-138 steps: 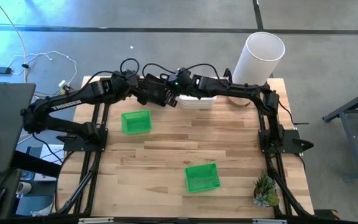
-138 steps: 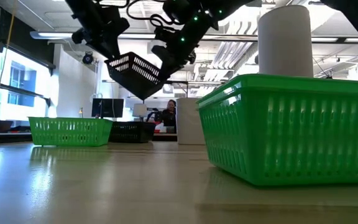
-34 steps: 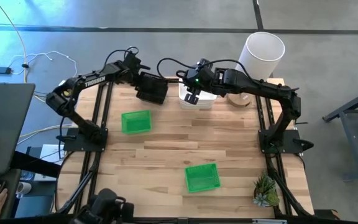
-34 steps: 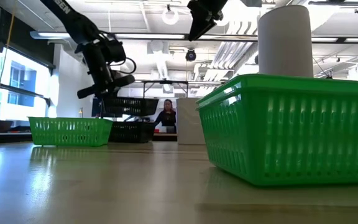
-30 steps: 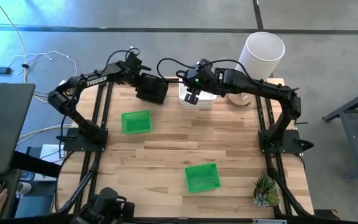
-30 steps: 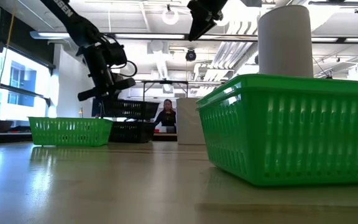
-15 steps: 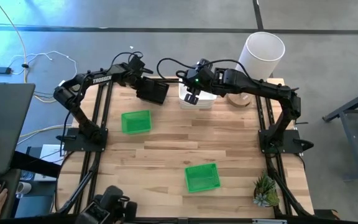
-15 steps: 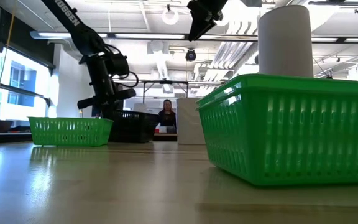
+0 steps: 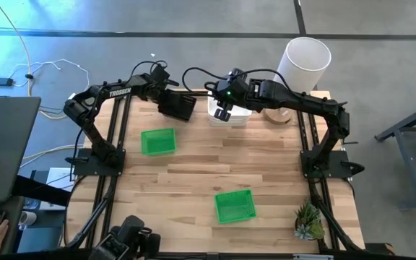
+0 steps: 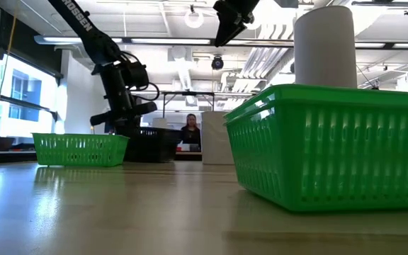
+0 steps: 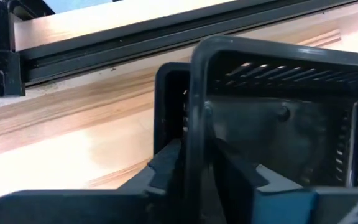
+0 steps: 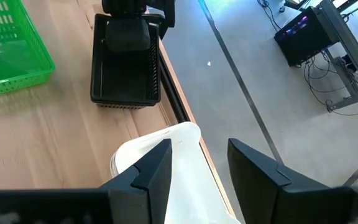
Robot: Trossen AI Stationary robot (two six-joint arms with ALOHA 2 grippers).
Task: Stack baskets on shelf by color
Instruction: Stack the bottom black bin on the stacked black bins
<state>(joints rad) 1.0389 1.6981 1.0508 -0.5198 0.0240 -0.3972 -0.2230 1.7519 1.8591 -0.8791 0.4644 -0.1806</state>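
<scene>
Nearest on the wooden surface (image 9: 193, 173): one green basket (image 9: 235, 205), alone toward the front edge. Farther back, a second green basket (image 9: 157, 141) to the left. Behind it, near the far edge, a stack of black baskets (image 9: 177, 105) resting on the surface; left pincer (image 9: 166, 94) at its rim, one finger either side of the wall, grip or release not discernible. Just beside, stacked white baskets (image 9: 238, 115); right pincer (image 9: 222, 113) above them, fingers spread, empty. Beyond, tall white cylinder (image 9: 300, 66).
</scene>
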